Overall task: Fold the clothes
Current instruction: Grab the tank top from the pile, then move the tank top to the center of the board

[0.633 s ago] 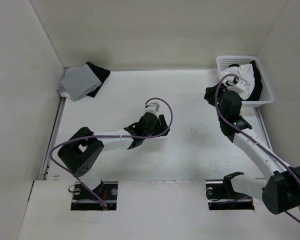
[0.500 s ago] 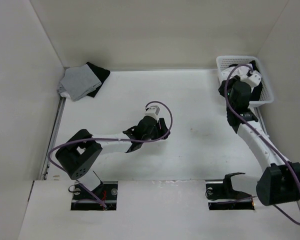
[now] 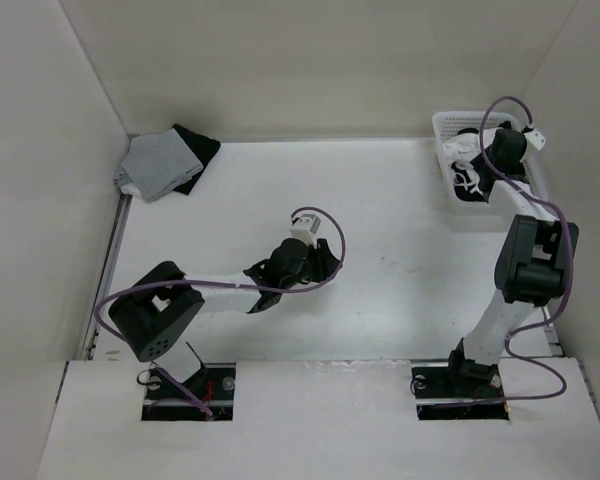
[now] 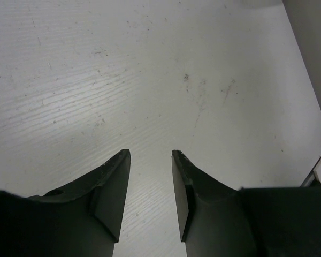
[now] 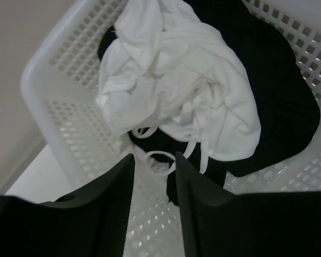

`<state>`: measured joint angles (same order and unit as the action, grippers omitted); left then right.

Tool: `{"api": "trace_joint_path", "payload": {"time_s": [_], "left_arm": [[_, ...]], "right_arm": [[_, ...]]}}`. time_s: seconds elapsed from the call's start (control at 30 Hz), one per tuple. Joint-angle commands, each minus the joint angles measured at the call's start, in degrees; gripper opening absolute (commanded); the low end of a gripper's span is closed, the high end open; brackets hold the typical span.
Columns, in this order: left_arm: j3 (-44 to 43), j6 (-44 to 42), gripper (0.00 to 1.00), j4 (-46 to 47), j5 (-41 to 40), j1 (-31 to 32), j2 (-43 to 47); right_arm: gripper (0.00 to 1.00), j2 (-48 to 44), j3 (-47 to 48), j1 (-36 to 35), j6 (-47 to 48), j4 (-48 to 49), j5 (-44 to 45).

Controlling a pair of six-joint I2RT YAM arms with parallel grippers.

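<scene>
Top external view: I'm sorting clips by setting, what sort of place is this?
Probably a robot lab's laundry-folding cell: white walls box in a white table, the left arm and right arm are mounted at its near edge, and a white plastic basket holds a crumpled white garment.

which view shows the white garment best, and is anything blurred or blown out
right wrist: white garment crisp, folds readable, no glare; right gripper a near-black silhouette. top external: garment tiny, low contrast against the white basket, partly behind the right arm. left wrist: table grain sharp.
</scene>
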<state>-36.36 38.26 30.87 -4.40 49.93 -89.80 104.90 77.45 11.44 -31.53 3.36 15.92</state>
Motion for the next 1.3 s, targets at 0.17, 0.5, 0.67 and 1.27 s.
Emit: {"api": "trace_joint_path", "payload": {"time_s": [0.17,0.5,0.67,1.27], "left_arm": [[-0.3,-0.6,0.37,5.1,0.8,-0.5,-2.1],[0.0,-0.1,0.38,7.2,2.0,-0.8,-2.7],[0.0,0.8,0.38,7.7,3.1,-1.6,-3.4],[0.4,1.3,0.38,7.7,3.3,-3.0,-2.9]], "right_arm": [[0.52,12.9,13.9,3.5,-0.1,-4.1,-3.4],[0.52,19.0,19.8,3.6,-4.0,-0.7,-7.7],[0.5,22.9,24.9,3.6,-5.4,-4.5,-7.9],[0.0,-15.5,1.7,-1.0,-7.1,13.8,-9.3]]}}
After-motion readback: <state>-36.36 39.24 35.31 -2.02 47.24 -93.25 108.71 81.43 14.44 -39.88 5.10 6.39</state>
